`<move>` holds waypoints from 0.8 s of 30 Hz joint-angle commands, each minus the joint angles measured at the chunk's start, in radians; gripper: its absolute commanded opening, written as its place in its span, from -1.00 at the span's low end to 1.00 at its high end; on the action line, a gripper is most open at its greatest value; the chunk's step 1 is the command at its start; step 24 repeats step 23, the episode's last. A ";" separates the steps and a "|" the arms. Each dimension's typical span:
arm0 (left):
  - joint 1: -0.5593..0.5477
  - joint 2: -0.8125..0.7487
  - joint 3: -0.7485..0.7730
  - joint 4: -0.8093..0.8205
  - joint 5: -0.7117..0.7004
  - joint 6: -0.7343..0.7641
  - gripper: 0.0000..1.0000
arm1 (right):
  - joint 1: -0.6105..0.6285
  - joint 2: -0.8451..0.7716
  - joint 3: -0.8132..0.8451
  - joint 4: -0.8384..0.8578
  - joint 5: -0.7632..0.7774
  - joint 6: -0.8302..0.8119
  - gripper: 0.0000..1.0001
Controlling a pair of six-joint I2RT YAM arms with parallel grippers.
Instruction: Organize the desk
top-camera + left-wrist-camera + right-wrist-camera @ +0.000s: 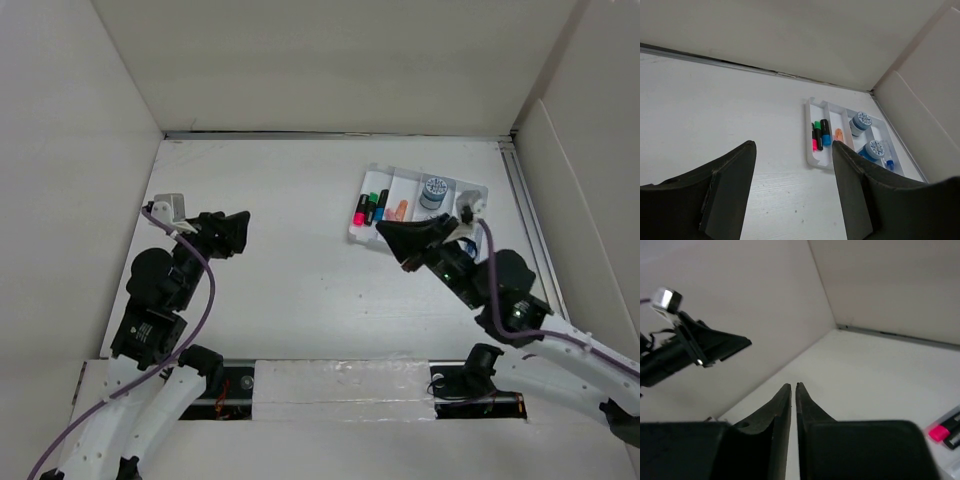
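Note:
The desk (pixel 290 190) is a wide white tabletop walled by off-white panels. At its far right stands a small white tray (pixel 400 176) holding coloured markers (pixel 368 208), a small orange piece (pixel 401 210) and a blue-lidded jar (pixel 434 190). My right gripper (pixel 382 229) hovers at the tray's near edge, shut with nothing between its fingers (pixel 793 386). My left gripper (pixel 243 232) sits over the desk's left side, far from the tray, open and empty (pixel 793 145). The left wrist view shows the tray (pixel 808 130), the markers (pixel 819 134) and two jars (pixel 860 122).
Tall panels close in the desk on the left, back and right. A metal strip (pixel 525 210) runs along the right edge beside the tray. In the right wrist view my left arm (pixel 700 342) shows against the left wall, and a pink marker tip (pixel 940 431) shows at lower right.

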 commanded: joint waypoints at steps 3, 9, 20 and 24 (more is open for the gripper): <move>0.004 -0.079 0.008 0.050 -0.046 -0.014 0.15 | 0.027 -0.208 0.056 0.011 0.043 -0.043 -0.17; 0.004 -0.114 0.004 0.062 -0.049 -0.021 0.10 | 0.027 -0.341 0.039 0.031 0.023 -0.035 0.27; 0.004 -0.144 0.021 0.067 0.012 -0.024 0.08 | 0.027 -0.361 0.059 -0.023 0.043 -0.007 0.38; 0.004 -0.148 0.024 0.067 0.006 -0.036 0.13 | 0.027 -0.346 0.064 -0.024 0.052 -0.007 0.39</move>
